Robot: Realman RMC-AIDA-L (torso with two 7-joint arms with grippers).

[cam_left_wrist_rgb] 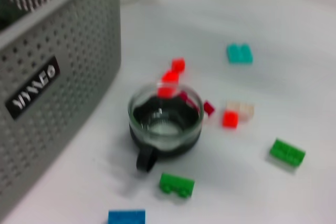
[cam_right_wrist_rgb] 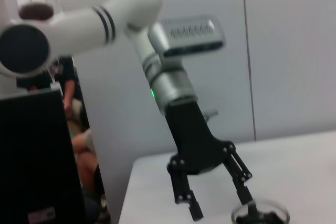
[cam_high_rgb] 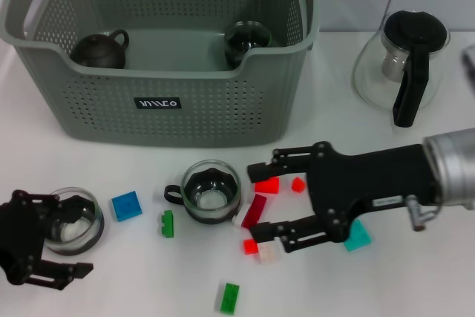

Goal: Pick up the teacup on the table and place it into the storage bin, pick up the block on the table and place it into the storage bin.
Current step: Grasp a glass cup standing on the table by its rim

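A glass teacup with a black handle point(cam_high_rgb: 211, 191) stands on the table in front of the grey storage bin point(cam_high_rgb: 171, 102); it also shows in the left wrist view point(cam_left_wrist_rgb: 165, 121). My right gripper point(cam_high_rgb: 254, 206) is open, its fingers well above the table and the red blocks point(cam_high_rgb: 267, 185). My left gripper point(cam_high_rgb: 74, 233) is open with one finger over the inside of a second glass cup point(cam_high_rgb: 70, 220) at the front left and the other outside it. In the right wrist view, one finger of the left gripper point(cam_right_wrist_rgb: 247, 198) reaches down at that cup's rim point(cam_right_wrist_rgb: 262, 216).
The bin holds a dark teapot point(cam_high_rgb: 100, 50) and a glass cup point(cam_high_rgb: 247, 41). Loose blocks lie around: blue point(cam_high_rgb: 126, 205), green point(cam_high_rgb: 168, 223), green point(cam_high_rgb: 228, 297), red point(cam_high_rgb: 251, 246), teal point(cam_high_rgb: 358, 235). A glass pot with a black handle point(cam_high_rgb: 404, 57) stands at the back right.
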